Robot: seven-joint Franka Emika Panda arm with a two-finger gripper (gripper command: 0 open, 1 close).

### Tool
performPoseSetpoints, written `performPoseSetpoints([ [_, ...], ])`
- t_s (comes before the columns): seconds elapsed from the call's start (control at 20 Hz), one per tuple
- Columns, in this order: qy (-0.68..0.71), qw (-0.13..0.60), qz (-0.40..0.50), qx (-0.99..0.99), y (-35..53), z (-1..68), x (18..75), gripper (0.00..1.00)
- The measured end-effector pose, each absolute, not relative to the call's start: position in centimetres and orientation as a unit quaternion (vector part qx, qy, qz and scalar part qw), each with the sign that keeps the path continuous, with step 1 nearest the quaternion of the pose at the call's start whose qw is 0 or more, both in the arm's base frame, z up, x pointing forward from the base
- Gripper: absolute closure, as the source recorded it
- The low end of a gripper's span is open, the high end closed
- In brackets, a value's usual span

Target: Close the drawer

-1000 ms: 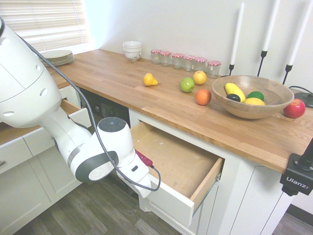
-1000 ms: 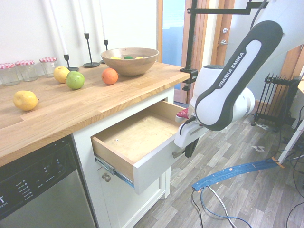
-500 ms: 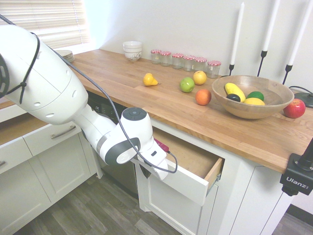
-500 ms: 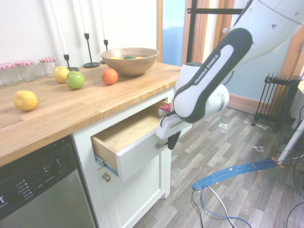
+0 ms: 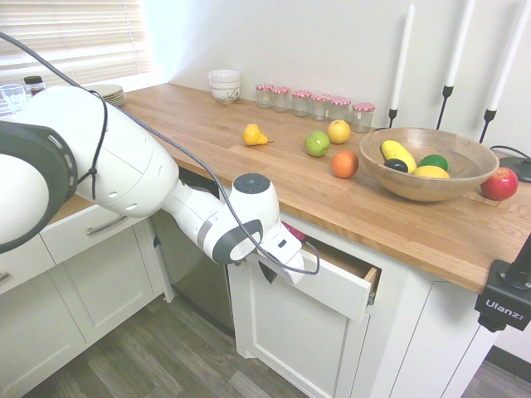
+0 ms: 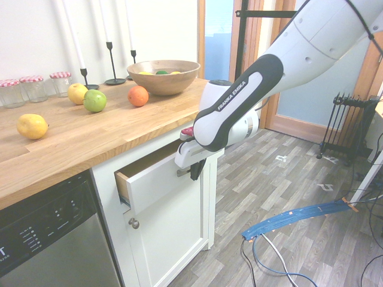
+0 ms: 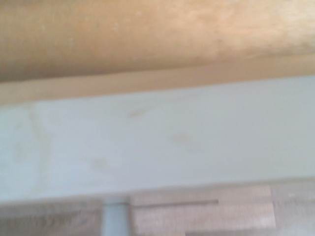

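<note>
We see the wide white-fronted plywood drawer (image 6: 157,179), under the wooden countertop (image 6: 90,134), slightly open; it seems rigid and light on runners. Our gripper (image 6: 194,173), fingers pressed together, pushes beside the handle.

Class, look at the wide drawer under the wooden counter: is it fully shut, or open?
Open, though only slightly. The drawer juts out from the cabinet, with a strip of its plywood side showing in both exterior views.

The wide white-fronted drawer (image 6: 157,179) has its slim silver bar handle mostly hidden behind the white arm's gripper (image 6: 194,173). In the blurred wrist view, the drawer's white front edge (image 7: 157,142) runs off both sides. The red apple (image 5: 499,183) at the worktop's far right is just right of the wooden bowl (image 5: 390,178).
</note>
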State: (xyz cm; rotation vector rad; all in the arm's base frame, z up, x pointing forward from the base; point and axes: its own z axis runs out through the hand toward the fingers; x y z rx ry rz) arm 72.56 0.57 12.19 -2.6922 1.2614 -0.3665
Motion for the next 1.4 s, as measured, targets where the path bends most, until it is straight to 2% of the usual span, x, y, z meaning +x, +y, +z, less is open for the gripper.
performPoseSetpoints([
  [0.4,0.424,0.068,-0.144,-0.892,1.0,11.8,76.2,1.0],
  [0.9,0.42,0.064,-0.143,-0.894,1.5,11.5,76.3,1.0],
  [1.2,0.423,0.03,-0.077,-0.903,1.0,8.1,73.0,1.0],
  [1.4,0.415,0.02,-0.055,-0.908,0.1,9.8,70.4,1.0],
])
